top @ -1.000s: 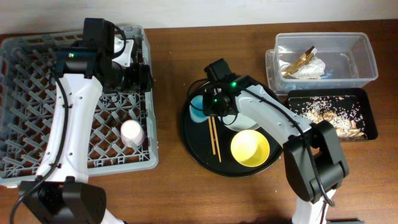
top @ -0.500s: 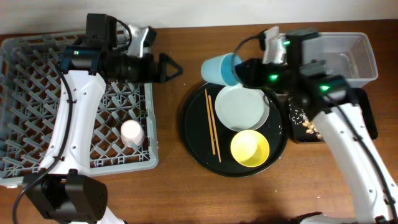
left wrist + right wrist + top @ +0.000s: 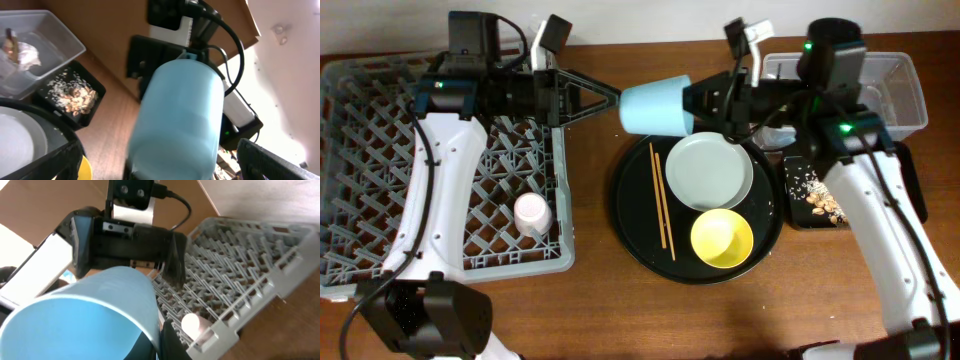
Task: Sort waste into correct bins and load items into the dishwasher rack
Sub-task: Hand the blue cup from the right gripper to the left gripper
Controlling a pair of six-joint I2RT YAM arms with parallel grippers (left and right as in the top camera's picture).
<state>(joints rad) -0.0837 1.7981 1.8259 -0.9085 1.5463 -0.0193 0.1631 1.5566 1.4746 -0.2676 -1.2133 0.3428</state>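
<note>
Rack (image 3: 450, 264) sits left of the round black tray (image 3: 635, 215) and I can only spot the pink cup (image 3: 530, 212) standing in it, near the corner closest to that tray. The tray itself holds the grey plate (image 3: 710, 170), the yellow bowl (image 3: 722, 238) and the chopsticks (image 3: 662, 200) lying side by side. To the right of it, the clear tub (image 3: 50, 35) has the tissue (image 3: 26, 52) and wrapper (image 3: 10, 42), and the shallow black tray (image 3: 98, 91) has the food scraps (image 3: 75, 97). The blue cup (image 3: 655, 107) is up in the air on its side over the round tray's far edge, smooth and plain. My right gripper (image 3: 700, 100) is clamped on it; my left gripper (image 3: 605, 96) is spread wide right at its other end. Brown wooden table (image 3: 590, 300), pale wall behind.
</note>
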